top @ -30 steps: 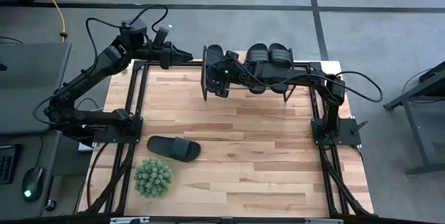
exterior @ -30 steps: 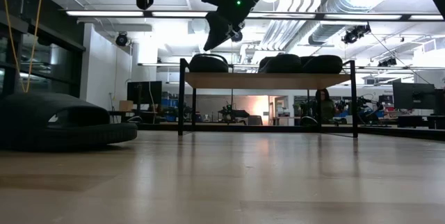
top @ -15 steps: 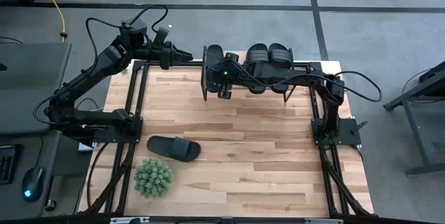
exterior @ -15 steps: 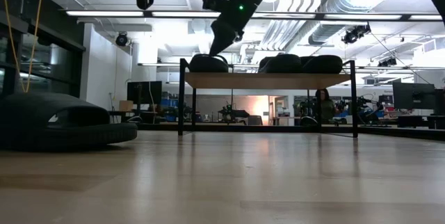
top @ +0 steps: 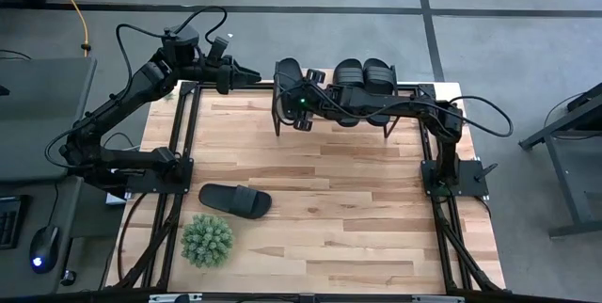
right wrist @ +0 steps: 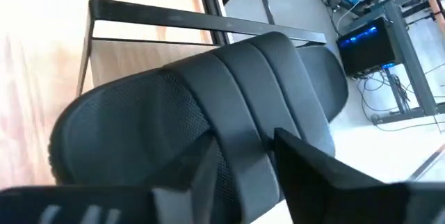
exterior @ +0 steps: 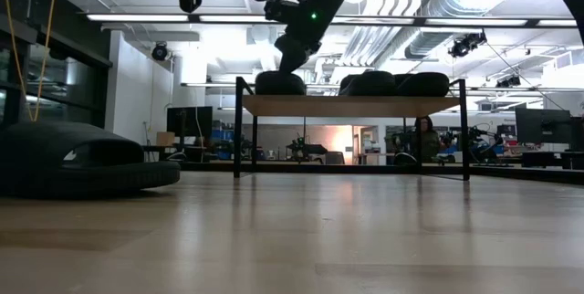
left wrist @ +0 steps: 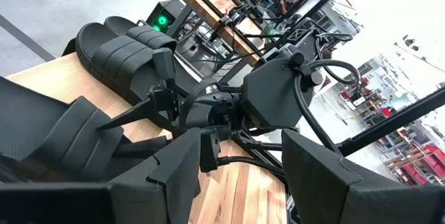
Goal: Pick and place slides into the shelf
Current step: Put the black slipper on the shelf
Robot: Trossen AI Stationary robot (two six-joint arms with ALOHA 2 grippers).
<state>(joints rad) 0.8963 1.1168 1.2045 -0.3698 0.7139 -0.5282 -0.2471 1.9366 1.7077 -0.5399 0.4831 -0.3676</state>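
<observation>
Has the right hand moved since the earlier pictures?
Yes. The right hand has come down onto the leftmost slide on the shelf; earlier it hung clearly above the shelf top.

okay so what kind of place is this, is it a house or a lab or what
Most likely a robotics lab or workshop: exposed ceiling ducts, a person at lit workstations behind the shelf, and taped lines on the grey floor.

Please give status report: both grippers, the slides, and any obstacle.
Right gripper down on black slide sandal atop wooden shelf. Left gripper hovering beside shelf. One sandal remaining on table. Nothing blocking.
</observation>
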